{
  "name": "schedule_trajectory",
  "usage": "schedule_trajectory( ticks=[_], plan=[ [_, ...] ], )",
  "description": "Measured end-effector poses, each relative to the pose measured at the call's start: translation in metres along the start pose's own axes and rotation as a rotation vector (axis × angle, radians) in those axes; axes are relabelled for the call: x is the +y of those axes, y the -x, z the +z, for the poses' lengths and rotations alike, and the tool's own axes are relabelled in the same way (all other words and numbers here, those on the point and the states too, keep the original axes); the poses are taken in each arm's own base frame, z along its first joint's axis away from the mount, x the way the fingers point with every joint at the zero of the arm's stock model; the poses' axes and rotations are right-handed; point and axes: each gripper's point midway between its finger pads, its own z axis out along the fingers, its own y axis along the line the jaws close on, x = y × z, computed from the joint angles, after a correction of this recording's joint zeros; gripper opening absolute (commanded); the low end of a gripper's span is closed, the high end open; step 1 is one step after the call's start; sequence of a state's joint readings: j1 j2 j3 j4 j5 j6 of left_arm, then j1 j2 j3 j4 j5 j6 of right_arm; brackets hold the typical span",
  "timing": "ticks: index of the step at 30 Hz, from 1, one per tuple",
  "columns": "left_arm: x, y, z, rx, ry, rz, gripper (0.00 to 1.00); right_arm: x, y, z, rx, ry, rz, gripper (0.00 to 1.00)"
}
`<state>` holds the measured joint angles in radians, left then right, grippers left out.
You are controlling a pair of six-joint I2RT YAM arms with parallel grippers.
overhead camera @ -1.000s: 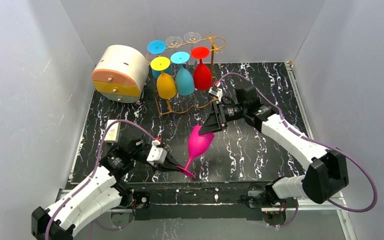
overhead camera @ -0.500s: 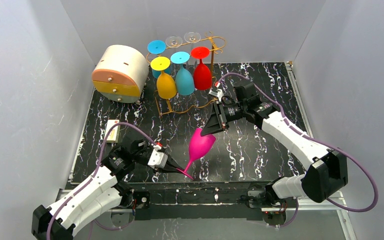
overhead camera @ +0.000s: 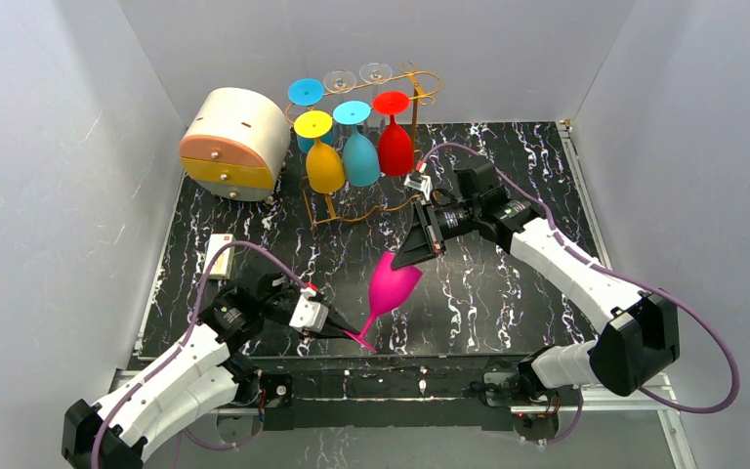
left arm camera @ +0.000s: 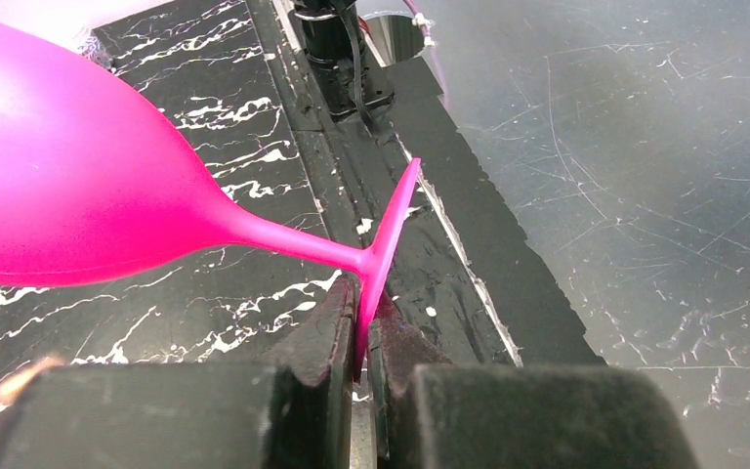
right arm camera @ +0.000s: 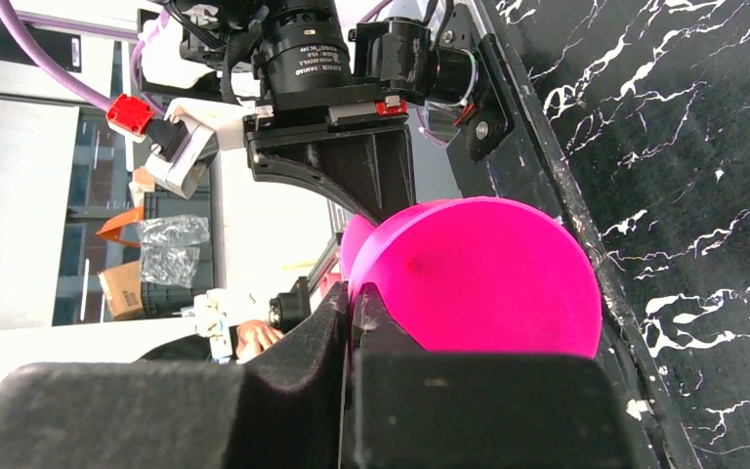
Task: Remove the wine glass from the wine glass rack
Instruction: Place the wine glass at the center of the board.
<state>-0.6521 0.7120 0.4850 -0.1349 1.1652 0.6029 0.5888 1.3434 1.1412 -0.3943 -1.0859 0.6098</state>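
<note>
A pink wine glass (overhead camera: 391,283) hangs tilted above the table's middle front, held at both ends. My left gripper (overhead camera: 349,331) is shut on the edge of its foot; the left wrist view shows the foot (left arm camera: 383,256) pinched between my jaws. My right gripper (overhead camera: 408,259) is shut on the bowl's rim; the bowl (right arm camera: 488,278) takes up the middle of the right wrist view. The golden wire rack (overhead camera: 412,90) stands at the back and holds a yellow glass (overhead camera: 324,164), a teal glass (overhead camera: 359,156), a red glass (overhead camera: 395,147), another blue one and two clear ones, all upside down.
A round cream-and-orange drawer box (overhead camera: 234,144) stands left of the rack. A small white card (overhead camera: 218,257) lies by the table's left edge. The table's front edge (overhead camera: 410,360) runs just below the glass foot. Grey walls close in three sides.
Both arms have carried the pink glass a little toward the front edge, and its bowl has swung slightly right. The left grip is unchanged; the right gripper has closed on the bowl's rim.
</note>
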Motion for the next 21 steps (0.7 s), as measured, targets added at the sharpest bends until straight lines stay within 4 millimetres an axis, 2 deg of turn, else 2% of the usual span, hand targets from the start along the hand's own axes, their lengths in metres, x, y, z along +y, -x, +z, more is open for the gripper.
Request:
schedule_trajectory(
  ticks=[5, 7, 8, 10, 11, 12, 16, 21],
  plan=[
    [0.002, -0.004, 0.000, 0.016, 0.017, 0.003, 0.00, 0.000, 0.000, 0.000, -0.005, -0.006, -0.007, 0.01],
    [0.004, -0.004, -0.001, 0.023, 0.032, 0.012, 0.07, 0.000, 0.001, 0.000, -0.013, -0.013, -0.013, 0.01],
    [0.004, -0.004, -0.002, 0.025, 0.043, 0.019, 0.30, -0.001, 0.002, 0.000, -0.016, -0.016, -0.014, 0.01],
    [0.006, -0.010, -0.004, 0.051, 0.077, -0.009, 0.35, -0.002, 0.002, 0.000, -0.023, -0.030, -0.022, 0.01],
    [0.007, -0.014, -0.005, 0.067, 0.091, -0.035, 0.80, -0.003, 0.002, 0.001, -0.028, -0.043, -0.028, 0.01],
    [0.008, -0.016, -0.005, 0.072, 0.095, -0.044, 0.96, -0.003, 0.002, 0.001, -0.029, -0.046, -0.030, 0.01],
    [0.016, -0.026, -0.007, 0.111, 0.151, -0.108, 0.98, -0.014, -0.001, -0.002, -0.051, -0.126, -0.071, 0.01],
    [0.026, -0.024, -0.012, 0.121, 0.222, -0.107, 0.98, -0.021, 0.004, -0.006, -0.086, -0.193, -0.099, 0.01]
  ],
)
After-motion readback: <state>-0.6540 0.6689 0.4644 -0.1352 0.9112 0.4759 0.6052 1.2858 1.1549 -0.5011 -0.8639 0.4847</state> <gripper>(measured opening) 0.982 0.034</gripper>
